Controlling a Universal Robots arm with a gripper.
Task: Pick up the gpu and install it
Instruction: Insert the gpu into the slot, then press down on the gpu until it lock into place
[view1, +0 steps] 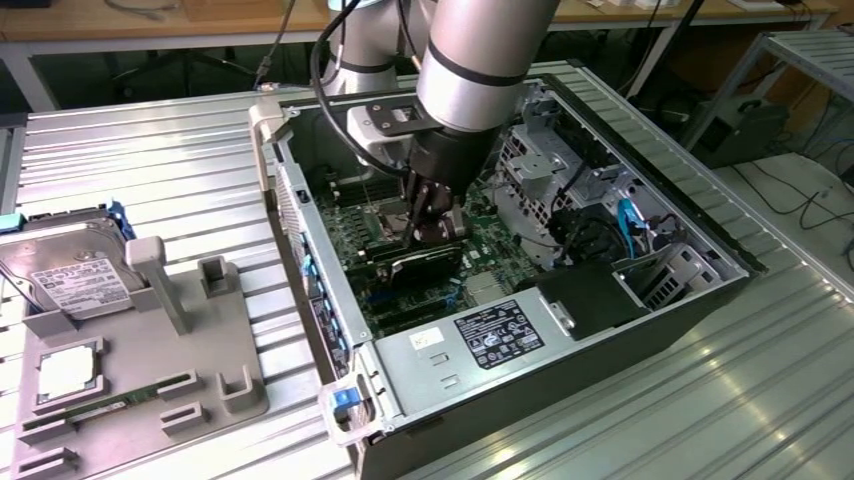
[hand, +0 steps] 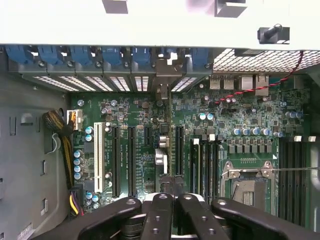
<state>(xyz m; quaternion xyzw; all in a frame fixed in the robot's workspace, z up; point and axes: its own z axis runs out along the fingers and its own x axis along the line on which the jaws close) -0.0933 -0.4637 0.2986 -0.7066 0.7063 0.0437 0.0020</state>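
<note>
Inside the open computer case (view1: 667, 310), my gripper (view1: 434, 232) is shut on the top edge of the gpu (view1: 416, 266), a dark flat card standing upright over the green motherboard (view1: 494, 255). In the wrist view the gpu (hand: 161, 156) appears edge-on as a thin strip between two black expansion slots. Its silver end bracket (hand: 162, 75) sits against the case's rear slot openings. The black fingers (hand: 159, 215) are pressed together around the card. I cannot tell whether the card's lower edge sits in a slot.
A grey fixture (view1: 187, 330) at the exterior view's left holds a silver hard drive (view1: 67, 275), a square chip (view1: 64, 372) and a green memory stick (view1: 107, 408). The power supply (view1: 494, 335), cables (view1: 627, 225), CPU socket (hand: 247, 185) and blue slot latches (hand: 75, 55) crowd the case.
</note>
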